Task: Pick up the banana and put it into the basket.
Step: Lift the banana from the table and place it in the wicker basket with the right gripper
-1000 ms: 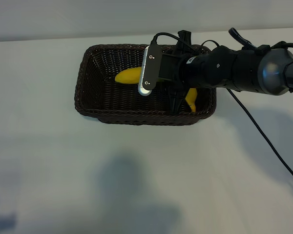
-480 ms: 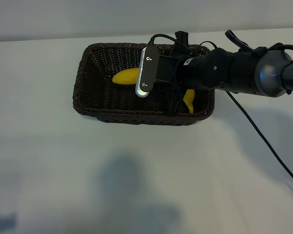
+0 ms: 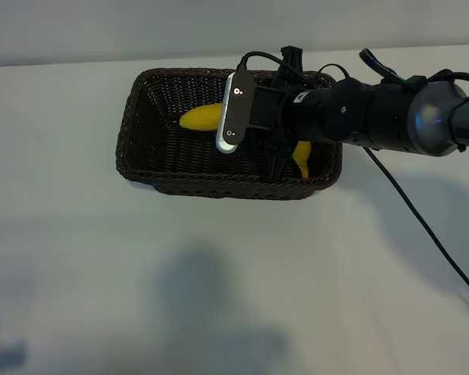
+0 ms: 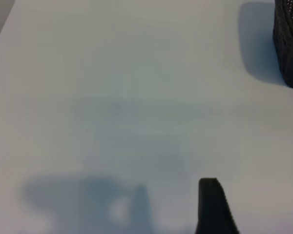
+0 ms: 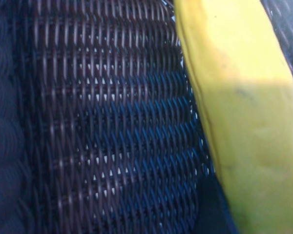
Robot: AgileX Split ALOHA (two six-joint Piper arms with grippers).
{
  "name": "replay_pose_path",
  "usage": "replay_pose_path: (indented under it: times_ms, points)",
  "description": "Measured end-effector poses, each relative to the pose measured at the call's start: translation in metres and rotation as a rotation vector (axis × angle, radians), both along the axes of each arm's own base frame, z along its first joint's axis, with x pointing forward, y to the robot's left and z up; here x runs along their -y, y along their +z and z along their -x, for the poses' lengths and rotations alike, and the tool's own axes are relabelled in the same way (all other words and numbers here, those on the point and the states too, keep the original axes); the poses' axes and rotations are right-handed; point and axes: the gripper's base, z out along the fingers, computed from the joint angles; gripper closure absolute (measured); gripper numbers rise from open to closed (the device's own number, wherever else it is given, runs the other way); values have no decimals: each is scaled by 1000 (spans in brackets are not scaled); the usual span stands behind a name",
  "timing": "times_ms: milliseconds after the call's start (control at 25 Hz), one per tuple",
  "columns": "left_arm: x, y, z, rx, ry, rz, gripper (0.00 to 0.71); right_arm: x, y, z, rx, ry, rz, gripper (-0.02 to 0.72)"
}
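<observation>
The dark brown wicker basket (image 3: 152, 148) stands at the table's far middle. The yellow banana (image 3: 199, 117) lies inside it; its two ends show on either side of my right arm. In the right wrist view the banana (image 5: 244, 112) is held above the woven floor (image 5: 107, 126). My right gripper (image 3: 284, 160) reaches down into the basket and is closed on the banana. The banana lies between its fingers, with one dark finger (image 5: 212, 214) right beside the peel. My left gripper (image 4: 256, 214) hangs open over bare table, away from the basket's corner (image 4: 289, 44).
The white table (image 3: 219, 273) stretches wide in front of the basket. A black cable (image 3: 422, 219) trails from the right arm across the table's right side. Shadows of the rig fall on the near part of the table.
The right arm, the basket and the banana in it have all shifted a little to the left. The gripper openings look unchanged.
</observation>
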Motion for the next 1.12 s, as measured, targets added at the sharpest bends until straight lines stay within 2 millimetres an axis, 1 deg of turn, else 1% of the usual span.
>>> replay_pose_path:
  times_ms: [200, 440, 600, 720, 960, 1120]
  points:
    - [0, 0, 0, 0, 0, 0, 262, 0, 1, 0, -11, -19, -20, 240]
    - [0, 0, 0, 0, 0, 0, 262, 0, 1, -1, -17, -42, -39, 165]
    - [0, 0, 0, 0, 0, 0, 262, 0, 2, -1, -15, -43, -40, 156]
    - [0, 0, 0, 0, 0, 0, 262, 1, 10, 0, 0, -45, -54, 156]
    - [0, 0, 0, 0, 0, 0, 262, 4, 42, 4, 47, -65, -121, 156]
    - [0, 0, 0, 0, 1, 2, 262, 5, 51, 6, 58, -75, -145, 156]
